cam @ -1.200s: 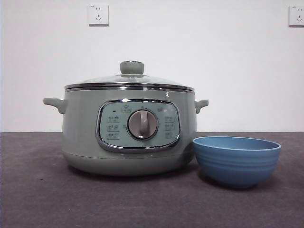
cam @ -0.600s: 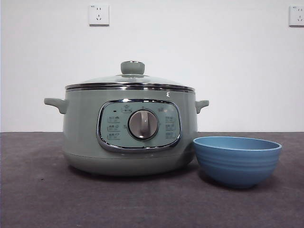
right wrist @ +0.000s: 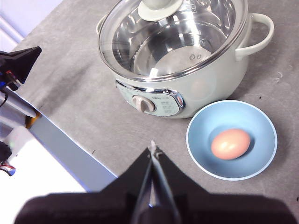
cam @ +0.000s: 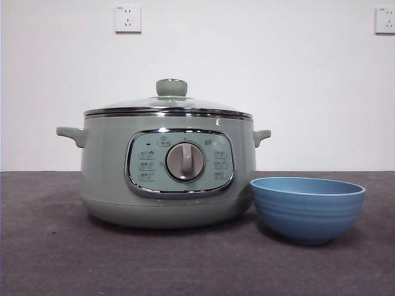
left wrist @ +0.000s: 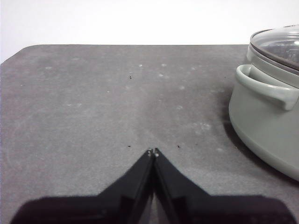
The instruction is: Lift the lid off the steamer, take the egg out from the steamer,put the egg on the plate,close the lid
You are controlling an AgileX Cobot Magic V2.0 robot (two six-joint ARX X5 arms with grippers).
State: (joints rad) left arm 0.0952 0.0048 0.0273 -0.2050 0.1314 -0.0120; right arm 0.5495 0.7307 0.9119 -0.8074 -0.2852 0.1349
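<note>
The pale green steamer [cam: 166, 176] stands on the dark table with its glass lid [cam: 168, 105] seated on the rim, knob [cam: 171, 87] on top. The right wrist view looks down on the steamer [right wrist: 219, 74] and its lid [right wrist: 173, 37]; the inner pot looks bare. A brown egg [right wrist: 230, 143] lies in the blue plate [right wrist: 205, 149] beside the steamer. From the front, the plate [cam: 307, 208] hides the egg. My right gripper [right wrist: 152, 151] hovers shut, high above the table's front edge. My left gripper [left wrist: 153, 152] is shut, low over the table, off to the steamer's handle [left wrist: 266, 88] side.
Two wall sockets [cam: 127, 18] sit on the white wall behind. The table's front edge [right wrist: 70, 140] runs below my right gripper, with a black jaw [right wrist: 21, 60] of the other arm beyond it. Bare table [left wrist: 93, 102] stretches away from my left gripper.
</note>
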